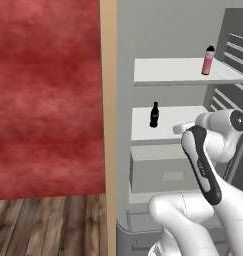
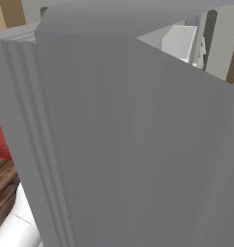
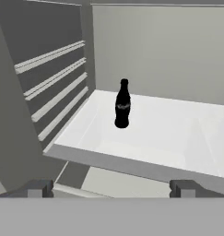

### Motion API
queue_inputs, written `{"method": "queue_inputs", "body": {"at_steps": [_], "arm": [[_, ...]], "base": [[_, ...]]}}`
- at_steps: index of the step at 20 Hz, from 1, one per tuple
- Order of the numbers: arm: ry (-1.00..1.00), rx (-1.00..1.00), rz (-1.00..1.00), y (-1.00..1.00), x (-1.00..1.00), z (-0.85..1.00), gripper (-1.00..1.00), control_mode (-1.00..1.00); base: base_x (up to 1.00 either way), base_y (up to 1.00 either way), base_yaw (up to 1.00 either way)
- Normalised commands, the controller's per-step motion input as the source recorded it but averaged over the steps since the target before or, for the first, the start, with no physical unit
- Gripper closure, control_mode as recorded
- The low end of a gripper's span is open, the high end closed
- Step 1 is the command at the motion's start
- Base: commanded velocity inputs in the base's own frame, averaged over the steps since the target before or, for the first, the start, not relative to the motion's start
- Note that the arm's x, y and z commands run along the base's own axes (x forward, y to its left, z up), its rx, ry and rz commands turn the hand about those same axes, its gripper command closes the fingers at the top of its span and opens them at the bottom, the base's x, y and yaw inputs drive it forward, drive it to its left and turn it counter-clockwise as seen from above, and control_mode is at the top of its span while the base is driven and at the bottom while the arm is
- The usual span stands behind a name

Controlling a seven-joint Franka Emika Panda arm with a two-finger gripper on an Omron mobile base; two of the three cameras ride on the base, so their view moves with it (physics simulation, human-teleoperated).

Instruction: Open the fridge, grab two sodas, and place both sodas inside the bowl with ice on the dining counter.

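The fridge [image 1: 163,40] stands open, its white shelves showing. A dark cola soda [image 1: 154,115] stands upright on the middle shelf, and it is at centre in the hand view [image 3: 122,103]. A pink soda [image 1: 208,59] with a dark cap stands on the upper shelf, at the right. My gripper [image 1: 179,128] hovers in front of the middle shelf, to the right of the cola and apart from it. In the hand view the gripper [image 3: 112,189] is open, with nothing between its wide-set fingertips [image 3: 39,188]. The bowl with ice and the dining counter are out of view.
The open grey fridge door [image 2: 137,144] stands close in the right base view, and the fridge's ribbed inner side wall flanks the shelves on the right. A tan wood surround [image 1: 108,125], a red wall [image 1: 43,100] and wood floor [image 1: 43,225] lie left. A grey crisper box [image 1: 163,172] sits under the middle shelf.
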Motion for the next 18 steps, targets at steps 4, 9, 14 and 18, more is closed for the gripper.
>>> {"method": "queue_inputs", "body": {"at_steps": [4, 9, 14, 18], "arm": [[-0.08, 0.01, 0.0, 0.0, 0.19, 0.0, -1.0, -1.0], [-0.1, 0.0, 0.0, 0.03, 0.08, -0.03, -1.0, -1.0], [0.0, 0.0, 0.0, 0.0, 0.01, -0.07, -1.0, -1.0], [0.0, 0.0, 0.0, 0.0, 0.05, 0.0, -1.0, -1.0]], "base": [[0.0, 0.0, 0.0], [0.0, 0.0, 0.0], [0.0, 0.0, 0.0], [0.0, 0.0, 0.0]]}}
